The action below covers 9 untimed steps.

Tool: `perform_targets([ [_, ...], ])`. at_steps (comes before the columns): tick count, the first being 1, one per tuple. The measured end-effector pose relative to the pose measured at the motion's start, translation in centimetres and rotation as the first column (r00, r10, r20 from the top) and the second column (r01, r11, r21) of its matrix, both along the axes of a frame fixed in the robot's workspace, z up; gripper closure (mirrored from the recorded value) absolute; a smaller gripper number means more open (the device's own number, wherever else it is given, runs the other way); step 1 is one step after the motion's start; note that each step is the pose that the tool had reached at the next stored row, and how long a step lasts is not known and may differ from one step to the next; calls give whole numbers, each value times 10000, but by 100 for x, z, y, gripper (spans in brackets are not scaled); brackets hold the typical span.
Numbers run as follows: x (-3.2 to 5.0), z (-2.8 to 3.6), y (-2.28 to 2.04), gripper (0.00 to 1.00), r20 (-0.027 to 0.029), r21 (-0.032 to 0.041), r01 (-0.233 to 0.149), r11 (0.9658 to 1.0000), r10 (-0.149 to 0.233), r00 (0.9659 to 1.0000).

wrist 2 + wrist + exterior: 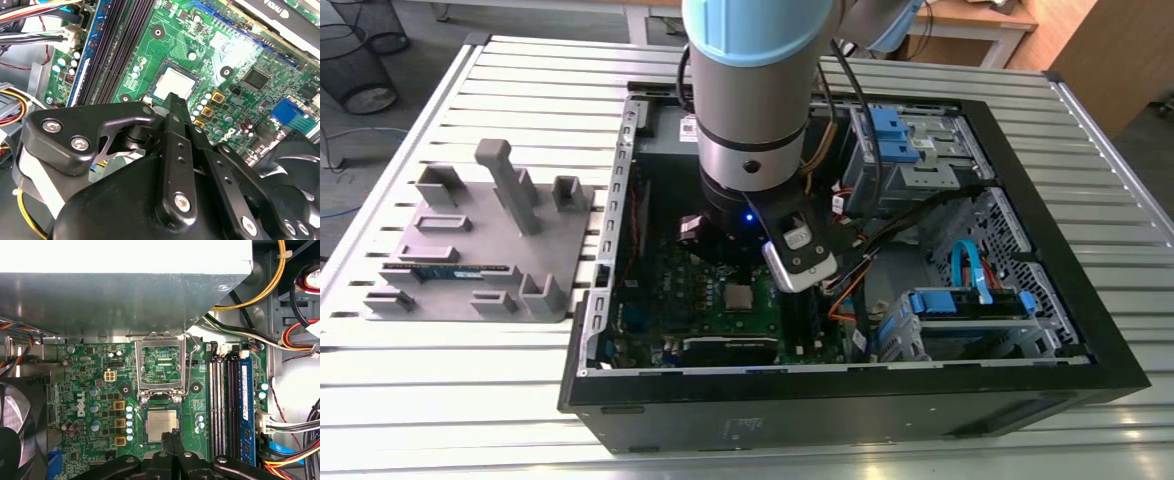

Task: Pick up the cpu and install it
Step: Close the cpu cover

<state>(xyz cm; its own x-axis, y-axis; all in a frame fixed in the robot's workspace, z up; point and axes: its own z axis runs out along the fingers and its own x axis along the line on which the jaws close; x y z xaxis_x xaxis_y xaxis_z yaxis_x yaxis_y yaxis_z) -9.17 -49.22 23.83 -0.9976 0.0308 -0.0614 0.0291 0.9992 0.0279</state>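
Already, we find the cpu (162, 424) lying flat in its socket on the motherboard (95, 390), so pick-up and placing look done. The hinged socket frame (161, 365) stands open beside it, not yet clamped down. The gripper (170, 435), fingers pressed together and empty, hovers at the chip's edge. In the exterior view, the grey holder (474, 250) sits at nine o'clock from the computer case (854, 400).

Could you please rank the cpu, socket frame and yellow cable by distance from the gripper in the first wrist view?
1. cpu: in its socket, at the gripper.
2. socket frame: hinged open, just beyond the cpu.
3. yellow cable: beyond the memory slots.
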Motion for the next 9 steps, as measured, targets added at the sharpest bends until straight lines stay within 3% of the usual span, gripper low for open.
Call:
perform_targets([
  [5, 20, -14, 11, 89, 0, 0, -1, 10000, 1, 10000],
  [9, 83, -30, 27, 89, -1, 0, 0, 10000, 0, 10000],
])
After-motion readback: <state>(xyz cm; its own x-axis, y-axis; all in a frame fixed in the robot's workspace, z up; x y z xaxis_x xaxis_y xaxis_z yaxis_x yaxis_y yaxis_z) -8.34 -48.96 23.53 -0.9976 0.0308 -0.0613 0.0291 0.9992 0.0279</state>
